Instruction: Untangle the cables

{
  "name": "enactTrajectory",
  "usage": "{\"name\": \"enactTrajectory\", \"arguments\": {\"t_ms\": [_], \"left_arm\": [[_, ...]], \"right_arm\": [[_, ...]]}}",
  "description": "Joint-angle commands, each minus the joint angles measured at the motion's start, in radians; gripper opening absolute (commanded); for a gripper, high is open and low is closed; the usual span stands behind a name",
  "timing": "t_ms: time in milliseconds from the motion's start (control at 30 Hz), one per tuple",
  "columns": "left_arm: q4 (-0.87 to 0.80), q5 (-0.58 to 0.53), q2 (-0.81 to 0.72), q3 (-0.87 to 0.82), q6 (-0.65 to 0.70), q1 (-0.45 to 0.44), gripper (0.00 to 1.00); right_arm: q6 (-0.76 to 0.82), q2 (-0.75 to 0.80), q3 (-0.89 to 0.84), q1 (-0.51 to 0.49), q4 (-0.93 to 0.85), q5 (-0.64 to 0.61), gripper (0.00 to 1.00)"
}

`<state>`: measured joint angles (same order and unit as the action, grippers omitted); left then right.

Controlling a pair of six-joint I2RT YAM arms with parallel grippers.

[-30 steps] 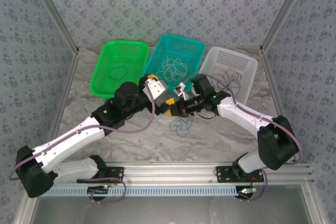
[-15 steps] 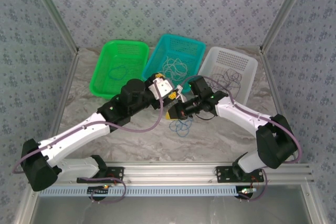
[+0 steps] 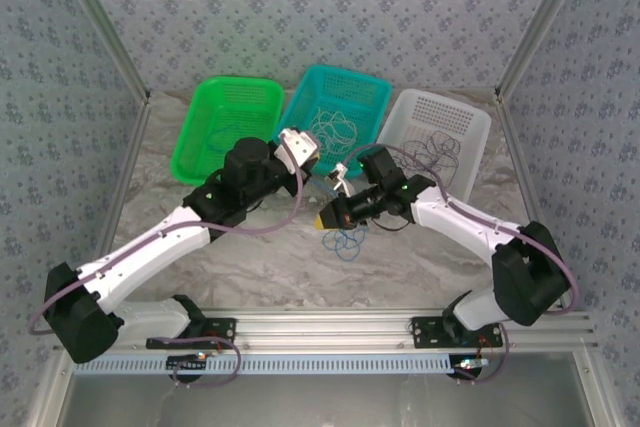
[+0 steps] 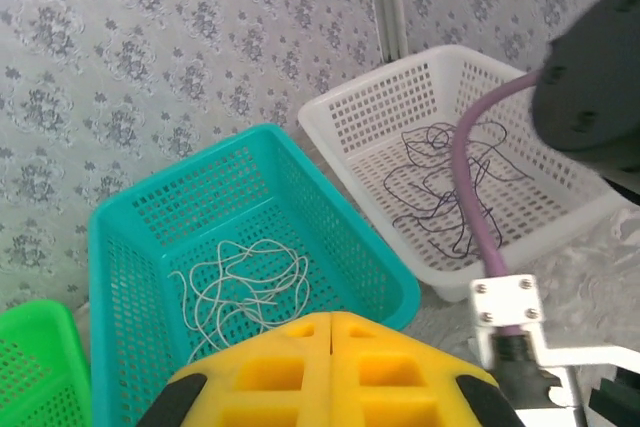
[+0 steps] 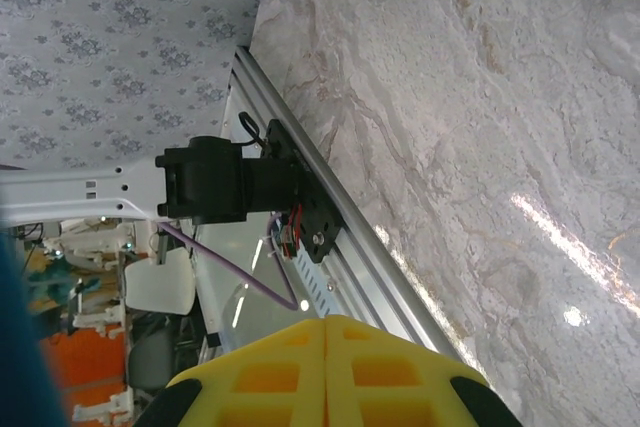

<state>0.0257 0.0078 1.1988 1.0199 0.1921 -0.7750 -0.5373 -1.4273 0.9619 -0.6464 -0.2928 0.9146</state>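
Thin cables lie sorted by colour. White cables [image 4: 240, 287] are heaped in the teal basket [image 3: 345, 87]. Dark cables [image 4: 450, 192] lie in the white basket [image 3: 440, 112], and a blue cable [image 3: 225, 135] in the green basket [image 3: 205, 112]. Another loop of blue cable [image 3: 347, 240] rests on the table. My left gripper [image 3: 308, 152] hangs at the teal basket's near edge, shut, its yellow fingers [image 4: 390, 367] pressed together with nothing seen between them. My right gripper [image 3: 325, 217] hovers well above the loose blue loop, shut too, pads [image 5: 260, 377] meeting.
The three baskets stand in a row along the back of the marble table [image 3: 280, 267]. A metal rail [image 3: 330, 327] runs along the near edge, also seen in the right wrist view. The right arm [image 4: 595, 77] and its purple hose [image 4: 470, 167] reach into the left wrist view.
My left gripper has closed from open and pulled back toward the teal basket. The right gripper has drifted slightly left and down, still shut.
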Motion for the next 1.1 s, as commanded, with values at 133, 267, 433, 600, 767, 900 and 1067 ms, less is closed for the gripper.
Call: {"name": "enactTrajectory", "arguments": {"t_ms": [133, 267, 433, 600, 767, 900, 1067], "left_arm": [[0.106, 0.127, 0.018, 0.041, -0.38, 0.137, 0.0], [0.161, 0.247, 0.05, 0.031, -0.607, 0.262, 0.0], [0.247, 0.349, 0.06, -0.004, -0.775, 0.361, 0.0], [0.292, 0.428, 0.067, -0.013, -0.87, 0.402, 0.0], [0.341, 0.47, 0.074, -0.017, -0.923, 0.416, 0.0], [0.328, 0.474, 0.072, -0.004, -0.912, 0.417, 0.0], [0.131, 0.463, 0.057, 0.091, -0.792, 0.491, 0.0]], "right_arm": [[0.149, 0.079, 0.0, -0.103, -0.022, -0.171, 0.0], [0.238, 0.121, -0.023, -0.171, -0.046, -0.284, 0.0], [0.286, 0.153, -0.062, -0.206, -0.068, -0.406, 0.0], [0.305, 0.185, -0.092, -0.213, -0.039, -0.488, 0.0], [0.318, 0.177, -0.08, -0.221, -0.051, -0.518, 0.0], [0.289, 0.161, -0.042, -0.22, -0.045, -0.569, 0.37], [0.207, 0.192, -0.023, -0.17, -0.047, -0.67, 0.79]]}}
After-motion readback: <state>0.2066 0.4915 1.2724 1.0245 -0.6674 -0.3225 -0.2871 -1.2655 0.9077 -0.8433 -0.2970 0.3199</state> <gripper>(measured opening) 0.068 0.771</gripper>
